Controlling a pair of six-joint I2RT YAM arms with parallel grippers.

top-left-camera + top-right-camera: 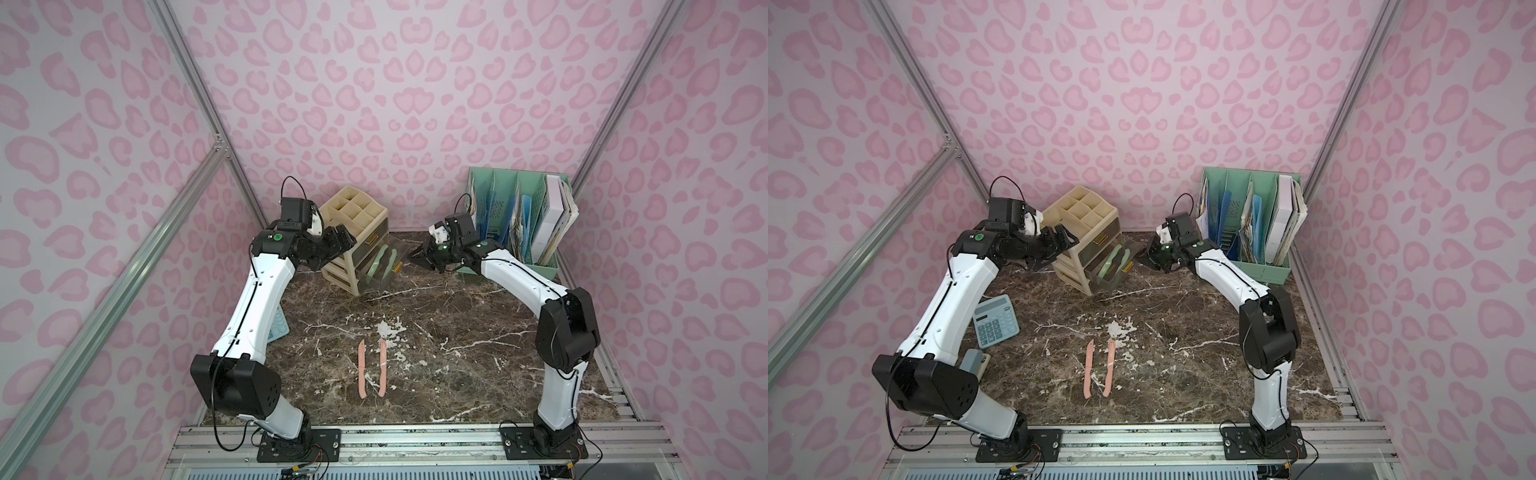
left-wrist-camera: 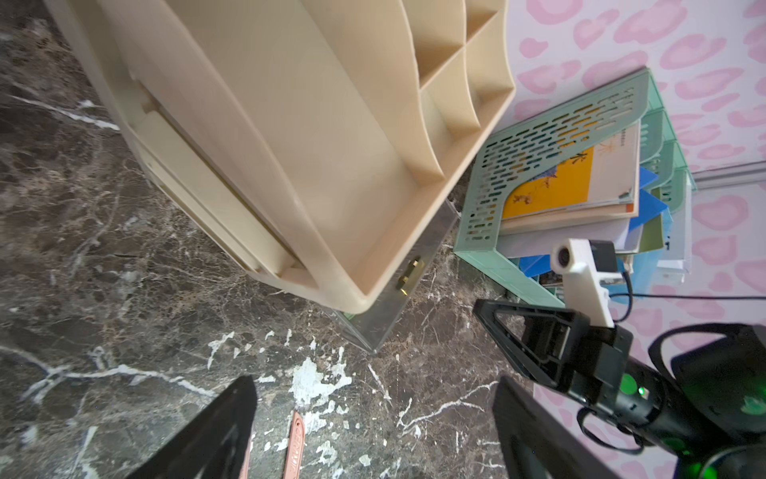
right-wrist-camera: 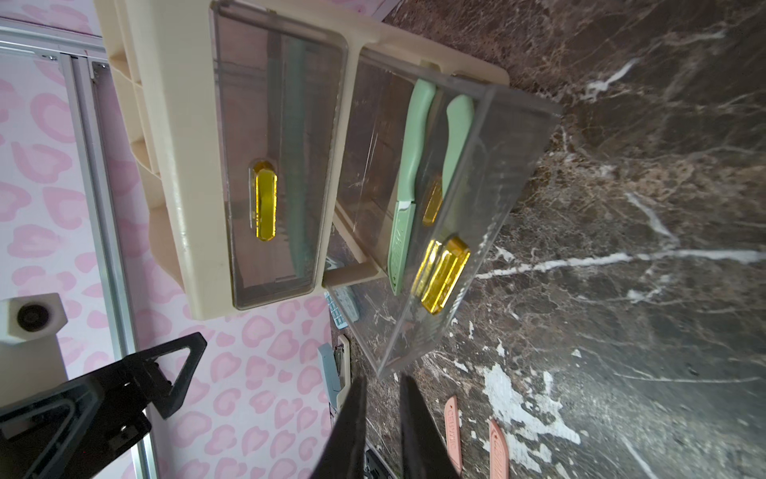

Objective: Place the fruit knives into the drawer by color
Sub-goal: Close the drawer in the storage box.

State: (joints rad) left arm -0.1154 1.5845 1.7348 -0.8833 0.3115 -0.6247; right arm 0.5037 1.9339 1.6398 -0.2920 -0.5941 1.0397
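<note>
Knives in salmon pink, two of them (image 1: pixel 363 368) (image 1: pixel 382 368), lie side by side on the marble table (image 1: pixel 457 332) toward its front, blades pointing away from the robot, well apart from both grippers. Two green knives (image 3: pixel 408 166) (image 3: pixel 456 141) rest inside the middle drawer (image 3: pixel 518 166), which is pulled out of the beige organizer (image 1: pixel 353 212) at the back. The right gripper (image 3: pixel 381 385) hangs just beside the drawer's clear front, not touching it. Its fingers are drawn almost together with only a narrow gap, and nothing is between them. The left gripper (image 1: pixel 1054 253) sits at the organizer's other side, near its top edge, jaws spread wide and empty. Through the cloudy front of the closed upper drawer (image 3: pixel 282 157) a teal shape (image 3: pixel 296 166) shows dimly in the right wrist view, too blurred to make out.
</note>
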